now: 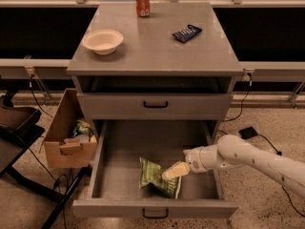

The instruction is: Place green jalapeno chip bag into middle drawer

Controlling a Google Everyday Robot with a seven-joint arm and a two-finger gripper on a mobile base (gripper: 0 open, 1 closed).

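The green jalapeno chip bag, crinkled light green with darker print, lies on the floor of the open middle drawer, near its front and right of centre. My gripper reaches in from the right on a white arm. It sits low in the drawer, at the bag's upper right edge and touching or just over it. The drawer is pulled fully out, with its small black handle at the bottom front.
The drawer front one tier higher is closed. On the cabinet top stand a cream bowl, a red can and a dark flat packet. A cardboard box stands left of the drawer, beside a black frame.
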